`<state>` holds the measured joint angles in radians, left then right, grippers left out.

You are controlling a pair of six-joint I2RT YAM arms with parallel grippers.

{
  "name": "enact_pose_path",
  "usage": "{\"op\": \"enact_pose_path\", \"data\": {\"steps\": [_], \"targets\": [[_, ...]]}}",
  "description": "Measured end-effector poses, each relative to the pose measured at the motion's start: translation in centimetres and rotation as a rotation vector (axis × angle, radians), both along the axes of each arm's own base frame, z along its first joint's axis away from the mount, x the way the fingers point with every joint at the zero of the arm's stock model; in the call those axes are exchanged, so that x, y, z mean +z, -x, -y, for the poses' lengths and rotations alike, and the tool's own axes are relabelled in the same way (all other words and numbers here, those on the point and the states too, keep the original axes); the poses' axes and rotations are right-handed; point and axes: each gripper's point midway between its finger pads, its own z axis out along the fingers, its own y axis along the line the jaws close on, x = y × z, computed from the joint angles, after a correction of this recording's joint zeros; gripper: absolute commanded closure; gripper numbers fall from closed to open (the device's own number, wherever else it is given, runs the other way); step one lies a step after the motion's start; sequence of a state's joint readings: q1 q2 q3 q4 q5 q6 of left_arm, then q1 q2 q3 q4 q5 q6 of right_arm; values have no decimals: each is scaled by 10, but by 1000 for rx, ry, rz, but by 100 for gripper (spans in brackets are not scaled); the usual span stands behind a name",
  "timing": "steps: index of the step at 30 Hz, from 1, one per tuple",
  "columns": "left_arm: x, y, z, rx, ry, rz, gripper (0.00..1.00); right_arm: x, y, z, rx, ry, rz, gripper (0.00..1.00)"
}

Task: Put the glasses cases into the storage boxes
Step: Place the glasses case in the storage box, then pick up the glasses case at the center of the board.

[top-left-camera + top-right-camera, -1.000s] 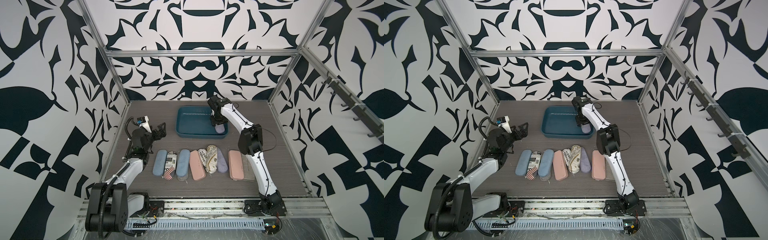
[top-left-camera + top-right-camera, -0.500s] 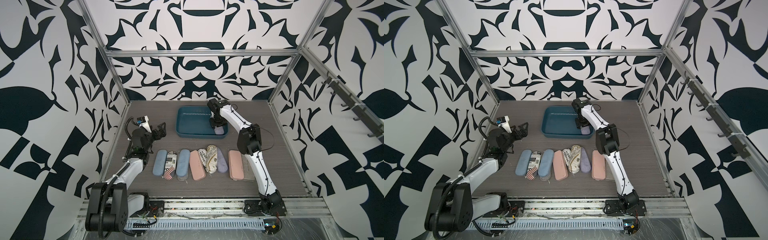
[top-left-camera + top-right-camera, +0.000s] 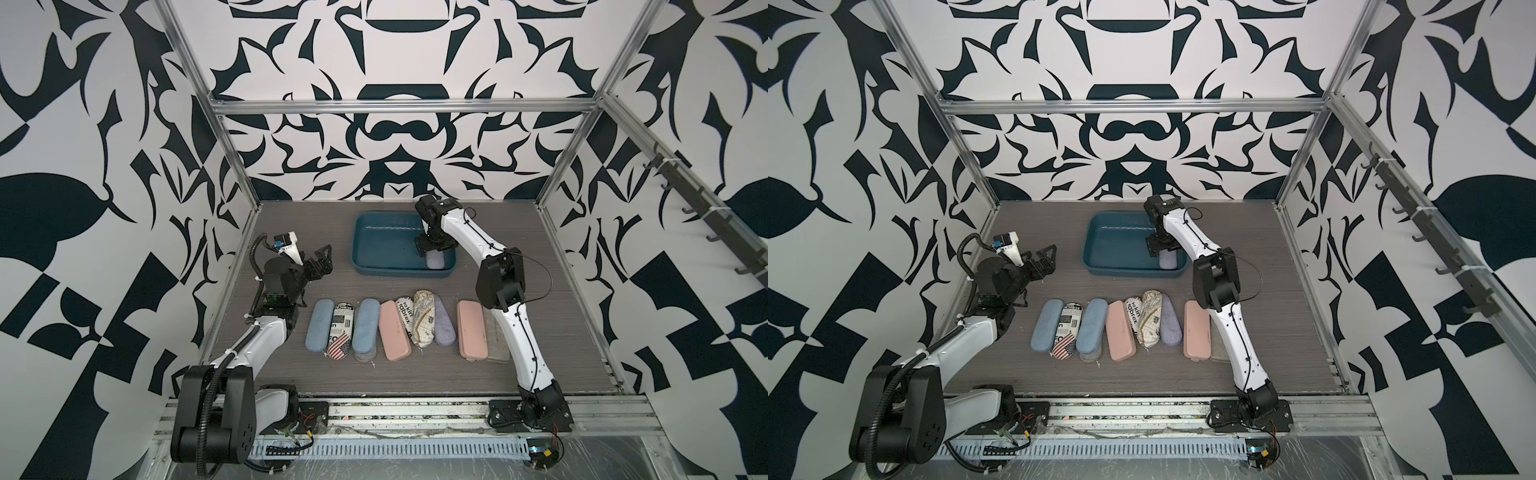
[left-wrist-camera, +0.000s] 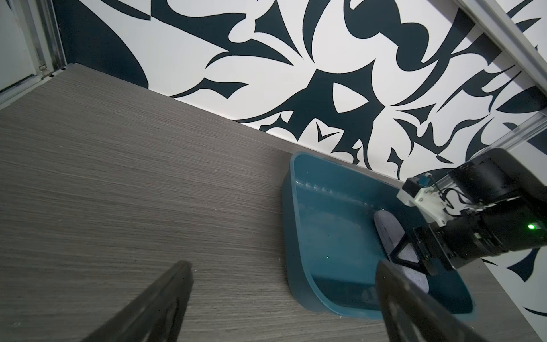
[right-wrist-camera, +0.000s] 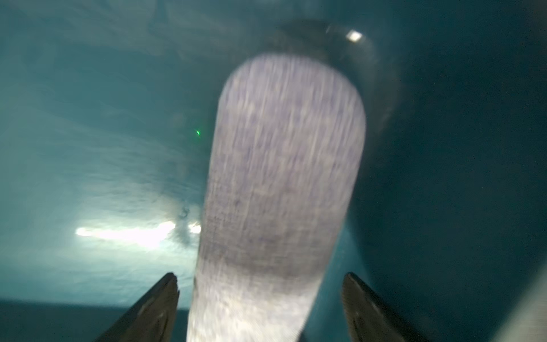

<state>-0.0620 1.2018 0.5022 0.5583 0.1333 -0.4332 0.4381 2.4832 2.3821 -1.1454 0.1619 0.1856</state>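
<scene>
The teal storage box stands at the back middle of the table. A lavender glasses case lies inside it by its right wall. My right gripper is down in the box, open, one finger on each side of that case with a gap on both sides. A row of glasses cases lies in front: light blue, flag newspaper-print, light blue, pink, white text-print, map-print, lavender, pink. My left gripper hovers open and empty left of the box.
A grey felt case lies partly under my right arm at the row's right end. Patterned walls and metal frame posts close the table on three sides. Bare grey tabletop lies between my left gripper and the box.
My right gripper's jaws have spread apart and let go of the lavender case, which now rests in the box. The left arm has not moved.
</scene>
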Motion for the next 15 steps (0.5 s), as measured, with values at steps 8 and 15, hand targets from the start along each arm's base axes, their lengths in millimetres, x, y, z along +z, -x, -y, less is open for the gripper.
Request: {"op": "enact_pose_path", "data": {"steps": [8, 15], "targets": [[4, 1, 1, 2, 21, -40, 1, 149, 1, -1, 43, -113, 359, 10], [21, 5, -6, 52, 38, -192, 1, 205, 64, -10, 136, -157, 561, 10]]}}
